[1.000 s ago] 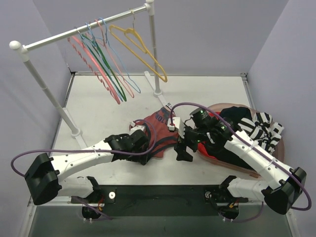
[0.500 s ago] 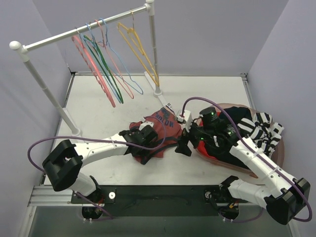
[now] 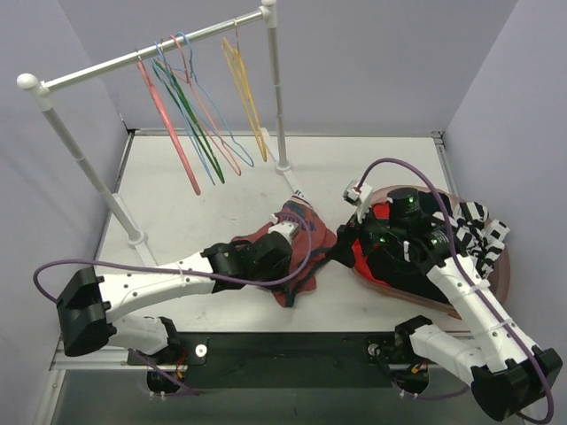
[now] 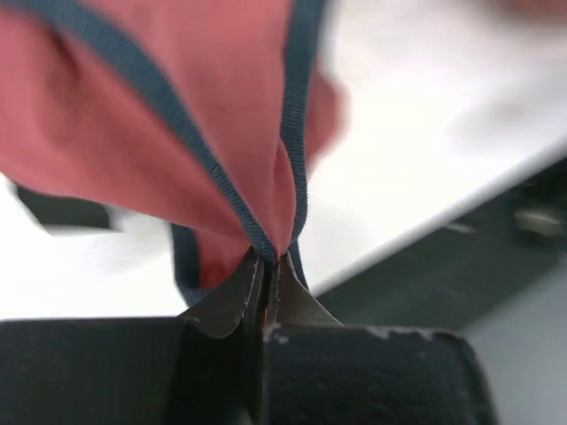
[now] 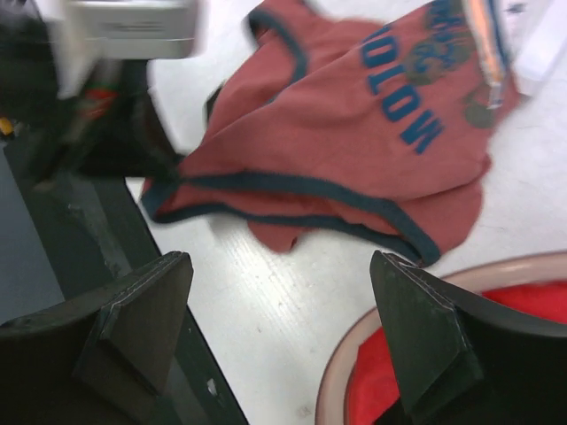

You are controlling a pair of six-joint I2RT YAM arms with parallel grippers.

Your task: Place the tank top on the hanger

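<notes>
Tank top (image 3: pixel 301 246): rust-red, dark trim, blue chest print. It lies bunched on the white table (image 3: pixel 195 186) at the centre of the overhead view, just left of the tub, with one edge drawn up into a peak. Left gripper (image 3: pixel 282 232): stood open a second ago, now pinched tight on the top's dark binding. In the left wrist view two runs of trim meet exactly at the closed fingertips (image 4: pixel 232 299) and the cloth spreads away from them, a detail the overhead view hides under the wrist. Judged: grasp made, lift can follow. Right gripper (image 3: pixel 345 246): jaws spread wide, nothing held, drawn back from the garment toward the tub over the last second. Its own view alone shows the chest print plainly and a trimmed opening drawn up at one end by the left gripper. Pink tub (image 3: pixel 399 288), centre right: holds a bright red garment (image 3: pixel 376 257) and a striped garment (image 3: pixel 469 226). Rail (image 3: pixel 115 66), upper left: carries the other hangers (image 3: pixel 168 133) and, toward its right end, the yellow hanger (image 3: pixel 248 93), which has swung from broadside to nearly edge-on. Top and hanger are well apart, so threading is not yet begun.
</notes>
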